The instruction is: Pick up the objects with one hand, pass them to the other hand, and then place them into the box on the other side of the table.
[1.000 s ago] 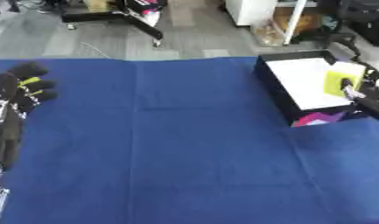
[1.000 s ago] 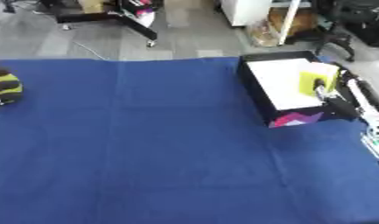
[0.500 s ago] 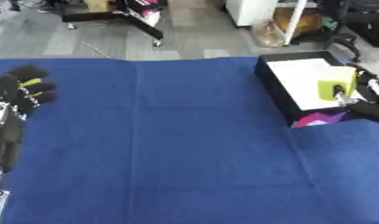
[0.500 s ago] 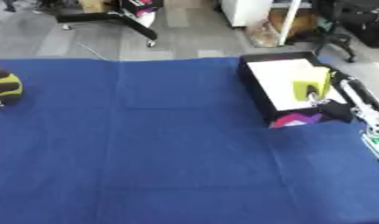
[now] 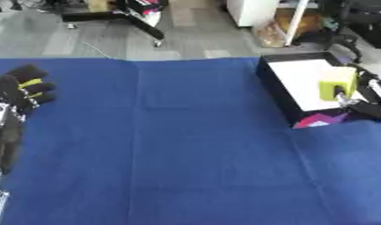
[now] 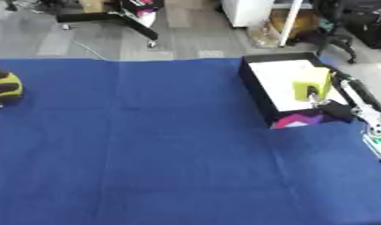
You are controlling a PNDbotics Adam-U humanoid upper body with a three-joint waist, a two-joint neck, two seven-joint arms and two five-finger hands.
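A yellow-green block [image 5: 337, 82] stands upright inside the black box [image 5: 279, 90] with a white floor, at the table's right edge, against the box's right wall. My right hand [image 5: 364, 107] is at the box's near right corner. A fingertip [image 5: 343, 94] touches the block's lower edge, and the fingers are not wrapped round it. My left hand [image 5: 18, 91], black with yellow marks, is held open in the air at the table's left edge with its fingers up, holding nothing.
A blue cloth [image 5: 170, 145] covers the whole table. A pink and purple patch [image 6: 294, 120] shows on the box's near wall. Beyond the far edge are a grey floor, a black stand [image 5: 120, 15] and chairs.
The right hand has barely moved and the block stayed where it was. The left hand has not moved.
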